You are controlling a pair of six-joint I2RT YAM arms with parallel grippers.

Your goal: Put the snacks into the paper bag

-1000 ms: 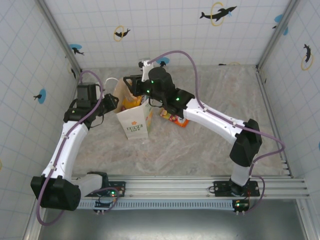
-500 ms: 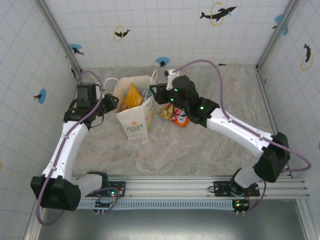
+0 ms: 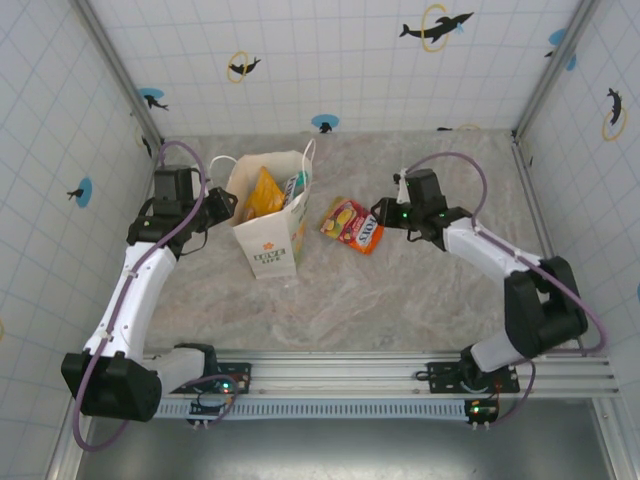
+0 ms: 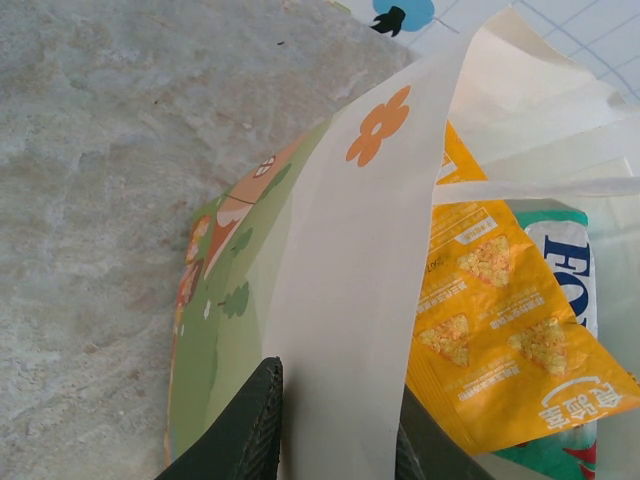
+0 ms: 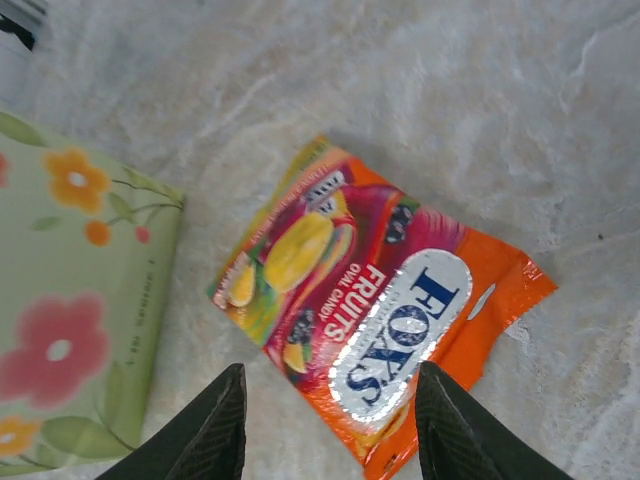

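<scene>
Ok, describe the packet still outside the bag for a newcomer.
Find the white paper bag standing left of centre on the marble table. Right of it one orange packet lies flat. Its silver FOX'S oval sets it apart from the yellow packet inside the bag.

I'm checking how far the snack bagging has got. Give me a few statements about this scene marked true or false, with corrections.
1. The orange packet lies on the table, outside the paper bag. True.
2. The right tool is clamped on the orange packet. False: its fingers stand open above the packet, with nothing between them.
3. The left tool pinches the wall of the paper bag. True.
4. The paper bag is empty. False: a yellow packet sits inside it, with another packet beside it.
</scene>
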